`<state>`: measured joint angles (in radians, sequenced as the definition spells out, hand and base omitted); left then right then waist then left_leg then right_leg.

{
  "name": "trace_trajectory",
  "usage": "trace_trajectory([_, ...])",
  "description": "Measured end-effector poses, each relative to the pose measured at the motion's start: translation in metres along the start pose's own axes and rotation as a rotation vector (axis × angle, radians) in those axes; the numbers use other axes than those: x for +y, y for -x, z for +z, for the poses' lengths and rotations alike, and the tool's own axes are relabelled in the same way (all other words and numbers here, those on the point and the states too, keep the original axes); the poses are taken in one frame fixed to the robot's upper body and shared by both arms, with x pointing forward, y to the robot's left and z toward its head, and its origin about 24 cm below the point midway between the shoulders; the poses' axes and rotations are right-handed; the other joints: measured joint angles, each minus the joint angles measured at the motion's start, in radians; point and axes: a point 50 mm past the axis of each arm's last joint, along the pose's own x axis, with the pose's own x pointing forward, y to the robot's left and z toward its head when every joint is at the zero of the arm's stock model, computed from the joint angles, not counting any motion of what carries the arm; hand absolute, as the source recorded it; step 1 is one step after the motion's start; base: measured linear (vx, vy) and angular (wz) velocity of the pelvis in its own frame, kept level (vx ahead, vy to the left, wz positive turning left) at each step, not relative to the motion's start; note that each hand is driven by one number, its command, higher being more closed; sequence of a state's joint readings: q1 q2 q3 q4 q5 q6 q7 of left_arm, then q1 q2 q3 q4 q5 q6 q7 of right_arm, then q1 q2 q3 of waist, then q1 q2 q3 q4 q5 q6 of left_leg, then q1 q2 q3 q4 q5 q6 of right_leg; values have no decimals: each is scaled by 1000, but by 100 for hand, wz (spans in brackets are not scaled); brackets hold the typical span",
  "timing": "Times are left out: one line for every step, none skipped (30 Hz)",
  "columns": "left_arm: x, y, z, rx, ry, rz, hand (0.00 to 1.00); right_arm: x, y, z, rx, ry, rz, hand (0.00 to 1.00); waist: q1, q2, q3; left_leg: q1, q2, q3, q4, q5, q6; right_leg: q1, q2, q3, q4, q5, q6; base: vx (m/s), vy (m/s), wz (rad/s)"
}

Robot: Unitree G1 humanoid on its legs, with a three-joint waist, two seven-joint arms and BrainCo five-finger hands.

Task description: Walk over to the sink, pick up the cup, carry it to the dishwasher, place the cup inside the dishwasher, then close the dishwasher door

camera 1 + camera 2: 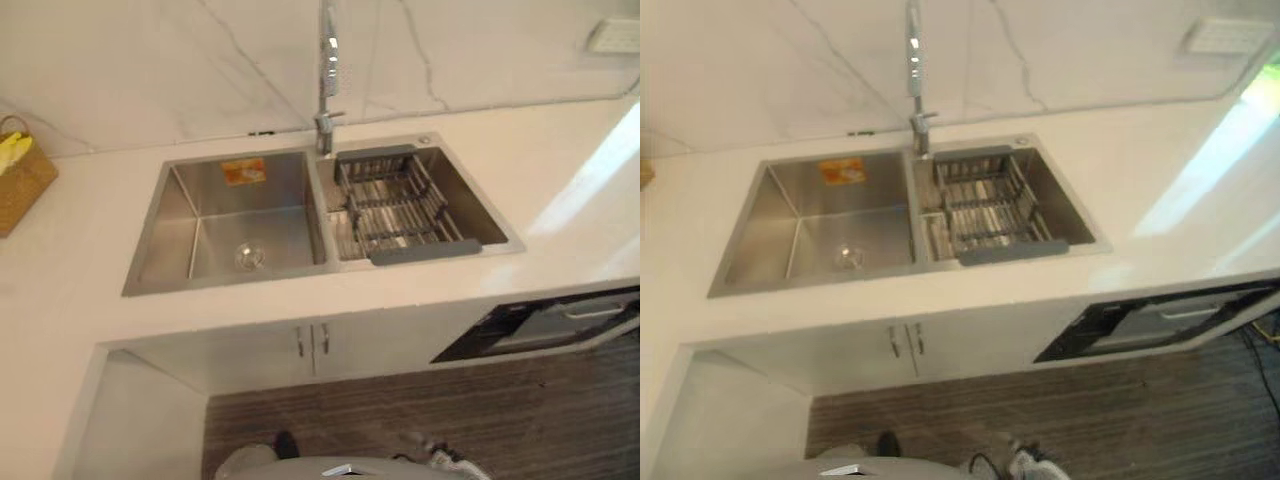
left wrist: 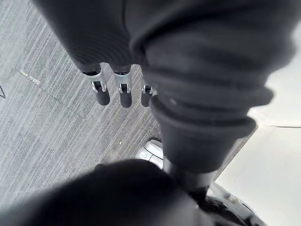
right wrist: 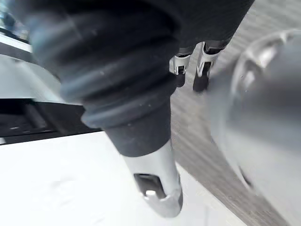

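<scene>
Left eye view: basket [image 1: 22, 182] by sink [image 1: 168, 228]

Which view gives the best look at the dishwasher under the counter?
The right eye view: the dishwasher shows widest there, door shut. The left eye view crops it more at the edge; the right wrist view catches a dark strip of it.

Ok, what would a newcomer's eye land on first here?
The steel double sink in the white counter draws the eye first: a grey dish rack sits in its right basin, an orange sticker on the left basin's back wall. Under the counter to the right, the dark dishwasher looks shut. The left hand and right hand hang open above the floor.
</scene>
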<state>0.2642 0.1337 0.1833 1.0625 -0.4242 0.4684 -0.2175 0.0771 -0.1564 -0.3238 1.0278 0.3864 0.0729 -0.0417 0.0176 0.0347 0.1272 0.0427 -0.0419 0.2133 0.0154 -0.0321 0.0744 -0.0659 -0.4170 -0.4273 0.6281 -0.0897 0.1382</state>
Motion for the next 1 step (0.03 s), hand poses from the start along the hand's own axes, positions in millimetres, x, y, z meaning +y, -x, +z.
trace_trajectory([1, 2, 9, -16, -23, 8, 0, 2, 0, -6, 21, -8, 1, 0, -5, -9, 4, 4, 15, -34, -2, 0, 0, -4, 42, 49, -24, -49, -2, 87, 40, 81])
